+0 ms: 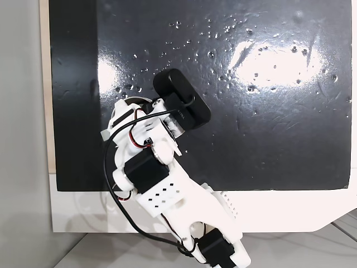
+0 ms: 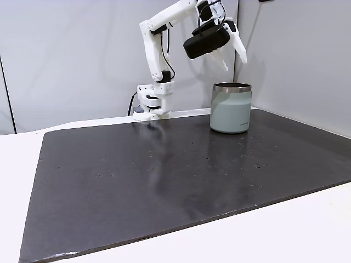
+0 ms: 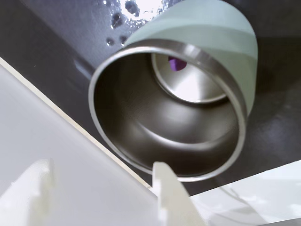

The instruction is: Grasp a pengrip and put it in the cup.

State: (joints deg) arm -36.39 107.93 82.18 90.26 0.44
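One purple pengrip (image 3: 177, 62), inside steel-lined cup (image 3: 141, 117)

I have the white five-joint arm (image 2: 159, 52) reared up from its base, upper links rising steeply and the forearm reaching across high above the surface. My white two-finger gripper (image 2: 232, 55) hangs at its end with tips pointing down, fingers spread apart and nothing between them. In the wrist view two pale fingertips jut up from the bottom edge.
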